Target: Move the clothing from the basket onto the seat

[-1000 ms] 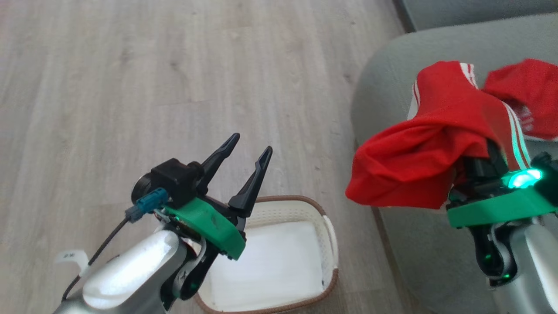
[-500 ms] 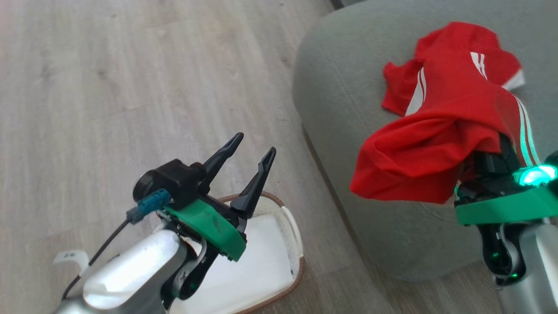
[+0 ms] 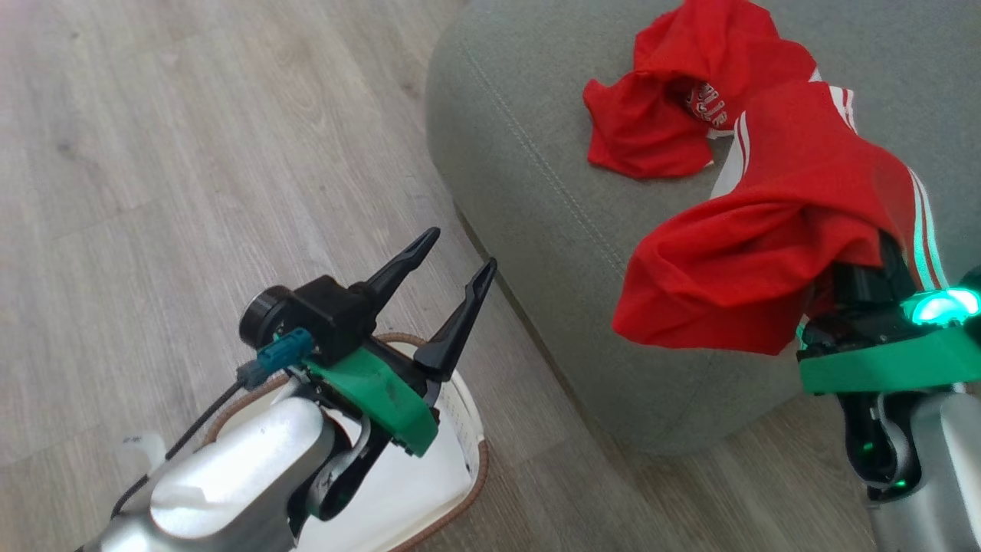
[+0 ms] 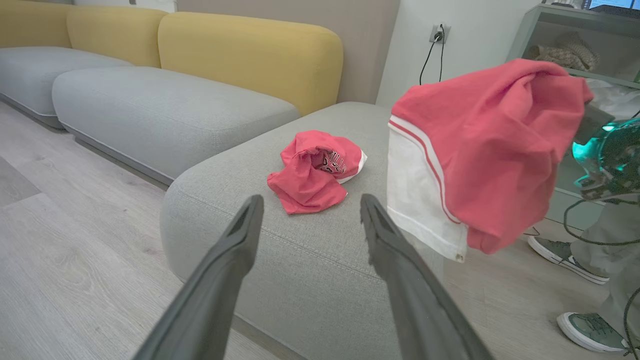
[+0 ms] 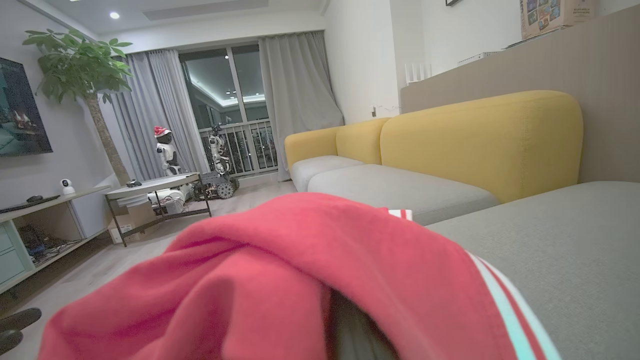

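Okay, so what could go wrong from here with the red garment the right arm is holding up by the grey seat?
1. The held garment hangs near the rounded front edge of the seat and seems partly beyond it. Let go here, it could slide down to the floor.
2. The cloth drapes over the right gripper and hides its fingers, so it may cling or snag on release.
3. It could drop onto the other garment lying on the seat and bunch both up.
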`<state>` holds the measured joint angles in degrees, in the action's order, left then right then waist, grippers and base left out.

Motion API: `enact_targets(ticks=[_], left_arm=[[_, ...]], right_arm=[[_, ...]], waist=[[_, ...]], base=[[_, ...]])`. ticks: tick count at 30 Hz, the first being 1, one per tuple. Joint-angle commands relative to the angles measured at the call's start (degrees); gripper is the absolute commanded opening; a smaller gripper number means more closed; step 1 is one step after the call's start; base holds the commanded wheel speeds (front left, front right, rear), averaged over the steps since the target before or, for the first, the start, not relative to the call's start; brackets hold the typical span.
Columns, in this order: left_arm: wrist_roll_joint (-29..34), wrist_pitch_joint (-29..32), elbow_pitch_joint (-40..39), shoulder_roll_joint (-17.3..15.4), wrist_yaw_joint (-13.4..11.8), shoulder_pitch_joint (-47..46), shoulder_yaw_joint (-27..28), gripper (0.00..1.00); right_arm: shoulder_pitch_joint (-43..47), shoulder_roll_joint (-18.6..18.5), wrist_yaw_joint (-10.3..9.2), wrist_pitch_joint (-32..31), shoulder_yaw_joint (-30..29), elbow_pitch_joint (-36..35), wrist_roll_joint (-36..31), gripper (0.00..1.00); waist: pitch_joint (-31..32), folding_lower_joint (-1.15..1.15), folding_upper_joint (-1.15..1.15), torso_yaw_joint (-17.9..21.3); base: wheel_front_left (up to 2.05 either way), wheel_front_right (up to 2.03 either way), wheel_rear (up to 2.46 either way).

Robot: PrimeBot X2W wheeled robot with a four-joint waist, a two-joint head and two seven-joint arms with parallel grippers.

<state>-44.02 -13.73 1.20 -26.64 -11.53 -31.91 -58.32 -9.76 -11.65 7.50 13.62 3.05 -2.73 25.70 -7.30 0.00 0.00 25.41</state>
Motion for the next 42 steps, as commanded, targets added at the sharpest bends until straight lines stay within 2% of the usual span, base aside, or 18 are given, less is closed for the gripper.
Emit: enact_targets(ticks=[1,10,18,32,42], left_arm=[[0.7,-0.1,-1.5,-1.7,0.3,-3.4,2.4,1.00],[2.4,1.7,-1.5,-2.4,0.7,-5.3,1.0,1.00],[4.3,3.7,-2.0,-2.5,1.7,-8.1,-0.6,1.00],[6.4,7.1,-3.5,-2.1,3.5,-13.9,-1.8,1.00],[7.9,9.0,-4.1,-0.6,5.1,-18.6,-2.7,1.00]], right_arm=[[-0.7,-0.2,-0.01,0.2,0.7,-2.4,-0.4,0.00],[-4.3,-1.5,-0.01,-1.6,0.2,-0.8,-0.2,0.00],[-11.2,-3.4,-0.01,-3.8,-1.3,3.0,0.9,0.00],[-28.1,-12.1,-0.01,-5.6,-5.2,12.8,5.4,0.00],[-39.7,-18.8,-0.01,-7.8,-6.2,24.2,5.6,0.00]], waist=[[-0.6,0.00,0.00,0.7],[-2.8,0.00,0.00,1.3],[-6.9,0.00,0.00,-0.8],[-16.6,0.00,0.00,-5.5],[-24.1,0.00,0.00,-9.8]], base=[[0.00,0.00,0.00],[0.00,0.00,0.00],[0.00,0.00,0.00],[0.00,0.00,0.00],[0.00,0.00,0.00]])
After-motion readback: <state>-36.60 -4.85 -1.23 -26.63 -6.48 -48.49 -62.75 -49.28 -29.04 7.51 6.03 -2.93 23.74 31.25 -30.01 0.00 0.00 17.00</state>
